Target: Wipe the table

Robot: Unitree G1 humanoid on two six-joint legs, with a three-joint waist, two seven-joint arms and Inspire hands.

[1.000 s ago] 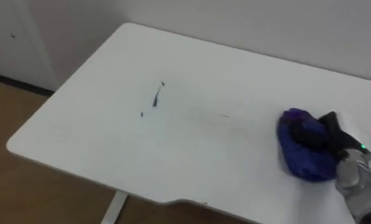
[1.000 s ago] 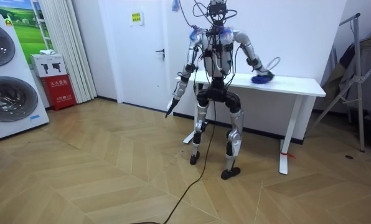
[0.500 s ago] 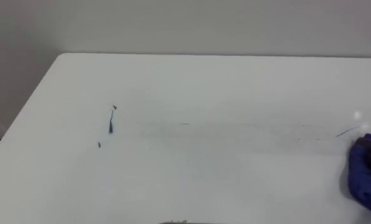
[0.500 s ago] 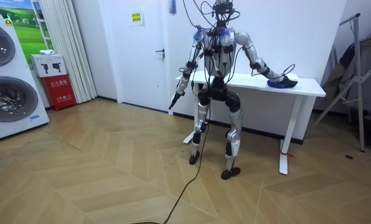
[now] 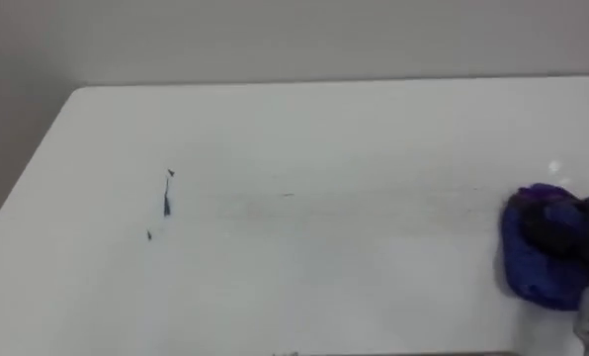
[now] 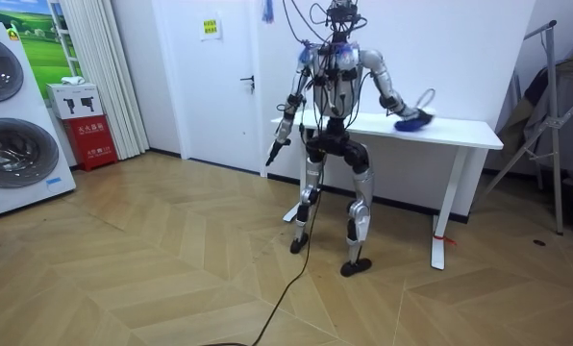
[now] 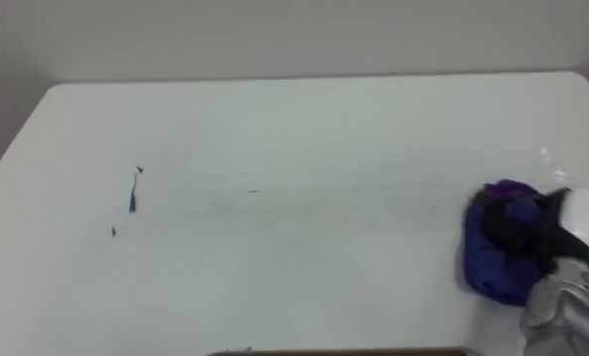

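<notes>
Stands close against a white table (image 5: 374, 129) with a smooth matte top and rounded corners. Presses a blue cloth (image 7: 492, 267), soft and crumpled into a rounded lump, onto the top near its right end. Grips this cloth with the right hand (image 7: 549, 237), dark fingers (image 7: 512, 233) curled over the folds from the right side. Far to the left on the top, 3 small dark marks (image 5: 166, 203): 1 thin upright stroke and 2 dots, well apart from the cloth. Between marks and cloth, faint thin streaks (image 5: 288, 195). Hangs the left hand (image 6: 274, 152) low beside the hip, on the room view's left; its fingers are fully open.
</notes>
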